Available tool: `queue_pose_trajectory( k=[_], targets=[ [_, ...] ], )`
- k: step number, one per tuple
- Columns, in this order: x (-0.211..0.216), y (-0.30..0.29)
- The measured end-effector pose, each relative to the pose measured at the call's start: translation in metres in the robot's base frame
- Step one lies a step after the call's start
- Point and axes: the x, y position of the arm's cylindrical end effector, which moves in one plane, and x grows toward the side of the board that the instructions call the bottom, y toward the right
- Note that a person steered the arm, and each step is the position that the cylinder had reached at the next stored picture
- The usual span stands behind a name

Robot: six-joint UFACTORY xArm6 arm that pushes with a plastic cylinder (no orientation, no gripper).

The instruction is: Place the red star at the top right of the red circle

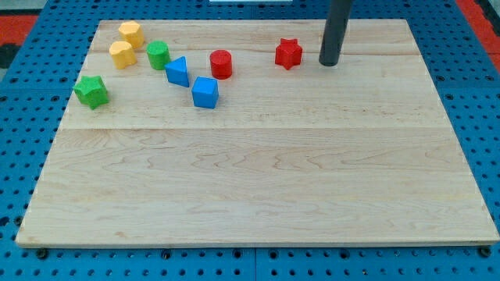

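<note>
A big wooden board lies flat on a blue table with lots of little holes. The board is pale, with long lines running across it.

There is only one view, so here is all of it. All the blocks sit near the view's top, mostly toward the left. The red star is close to the top edge, a bit right of the middle. The red circle is to its left and a tiny bit lower, with bare wood between them. They do not touch.

My tip stands on the board just to the right of the red star, with a small gap between them. The arm has no pincer, only this dark rod, so nothing is being held.

Left of the red circle is a blue triangle, and below it, slightly right, a blue cube. A green round block sits left of the triangle. Two yellow blocks sit close together, one higher and one lower. A green star is far to the left, alone.
</note>
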Motion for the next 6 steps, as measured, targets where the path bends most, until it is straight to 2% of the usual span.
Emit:
queue_pose_trajectory(
  k=[1, 2, 3, 4, 5, 6],
  targets=[
    [-0.027, -0.057],
    [-0.058, -0.092],
    [-0.067, -0.110],
    [-0.036, -0.049],
    [0.025, -0.049],
    [0.003, -0.074]
  ],
)
